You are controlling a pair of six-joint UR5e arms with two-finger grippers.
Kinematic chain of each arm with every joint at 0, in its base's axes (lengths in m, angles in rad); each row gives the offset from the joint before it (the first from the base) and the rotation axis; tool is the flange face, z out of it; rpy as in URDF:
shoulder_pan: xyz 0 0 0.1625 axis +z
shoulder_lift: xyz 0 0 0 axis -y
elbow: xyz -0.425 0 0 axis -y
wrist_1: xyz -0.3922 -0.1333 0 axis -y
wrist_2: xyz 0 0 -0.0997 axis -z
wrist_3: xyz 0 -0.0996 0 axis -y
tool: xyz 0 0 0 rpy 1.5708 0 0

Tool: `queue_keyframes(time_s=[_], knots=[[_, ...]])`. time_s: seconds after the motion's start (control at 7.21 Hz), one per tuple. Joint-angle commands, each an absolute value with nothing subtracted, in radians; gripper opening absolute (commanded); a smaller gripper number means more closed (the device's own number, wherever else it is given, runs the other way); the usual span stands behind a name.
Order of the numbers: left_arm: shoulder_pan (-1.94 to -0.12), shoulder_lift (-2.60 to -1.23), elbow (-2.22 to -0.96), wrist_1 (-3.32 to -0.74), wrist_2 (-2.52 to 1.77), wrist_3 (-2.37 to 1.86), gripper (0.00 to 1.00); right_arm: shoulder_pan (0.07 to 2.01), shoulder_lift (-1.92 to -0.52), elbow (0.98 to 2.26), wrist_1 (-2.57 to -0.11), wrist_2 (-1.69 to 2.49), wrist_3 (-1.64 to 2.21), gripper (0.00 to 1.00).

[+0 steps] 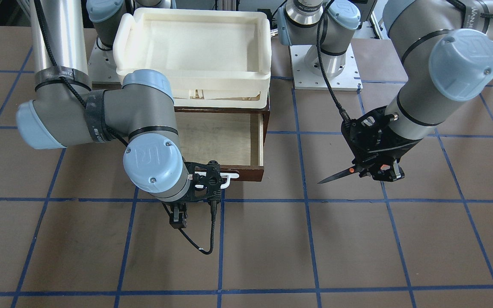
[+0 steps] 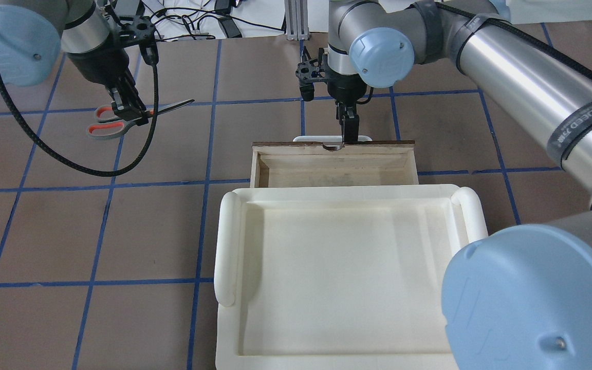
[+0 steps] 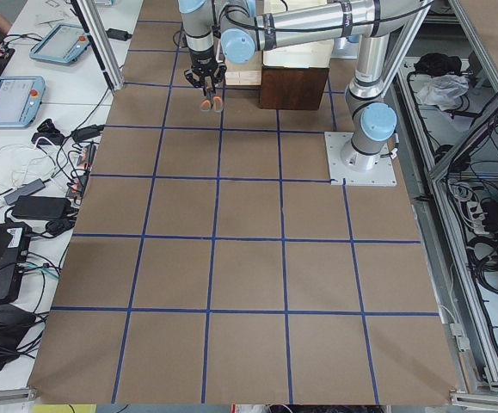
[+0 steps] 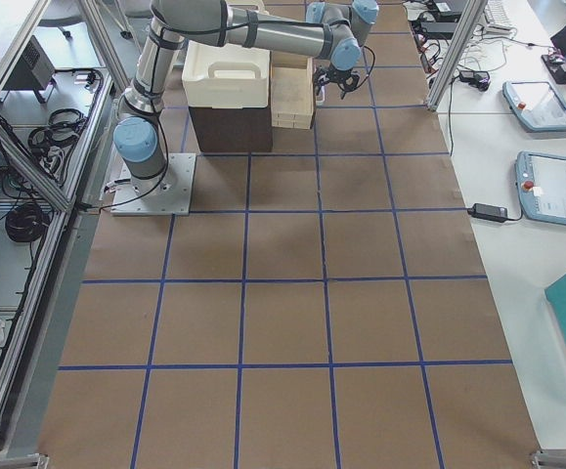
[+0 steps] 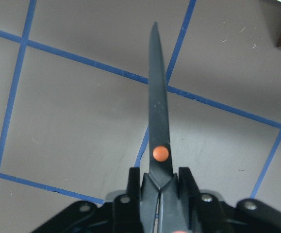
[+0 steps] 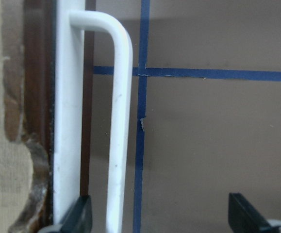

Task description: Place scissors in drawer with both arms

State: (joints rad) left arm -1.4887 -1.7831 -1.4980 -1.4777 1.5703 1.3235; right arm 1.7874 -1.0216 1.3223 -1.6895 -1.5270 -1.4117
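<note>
The scissors (image 2: 106, 122) hang above the table in my left gripper (image 2: 129, 108), which is shut on them near the orange pivot dot (image 5: 160, 153). The dark blades (image 1: 336, 175) stay closed and point toward the drawer. The brown drawer (image 1: 216, 141) is pulled open and its pale inside (image 2: 327, 172) is bare. My right gripper (image 2: 348, 134) is open at the drawer front. The white bar handle (image 6: 118, 121) lies between its fingers (image 6: 79, 218), close to one of them and not clamped.
A cream-white plastic tray (image 2: 226, 246) sits on top of the cabinet, behind the open drawer (image 1: 193, 79). The brown table with blue tape lines (image 1: 315, 248) spreads around. A black cable (image 2: 95, 169) loops below my right wrist.
</note>
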Motion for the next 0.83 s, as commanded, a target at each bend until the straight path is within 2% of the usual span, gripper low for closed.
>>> queue_keyframes(time_s=[0.0,0.69], knots=[[-1.508,-1.781,-1.497,-1.479,1.571,1.308,0.0,1.79,-1.019,1.324,-1.762,-1.534,-1.411,1.0],[-1.591,-1.779,-1.499,-1.488,1.565,1.19,0.0,1.799,-1.057,1.328,-1.782,-1.549,-1.394,1.0]])
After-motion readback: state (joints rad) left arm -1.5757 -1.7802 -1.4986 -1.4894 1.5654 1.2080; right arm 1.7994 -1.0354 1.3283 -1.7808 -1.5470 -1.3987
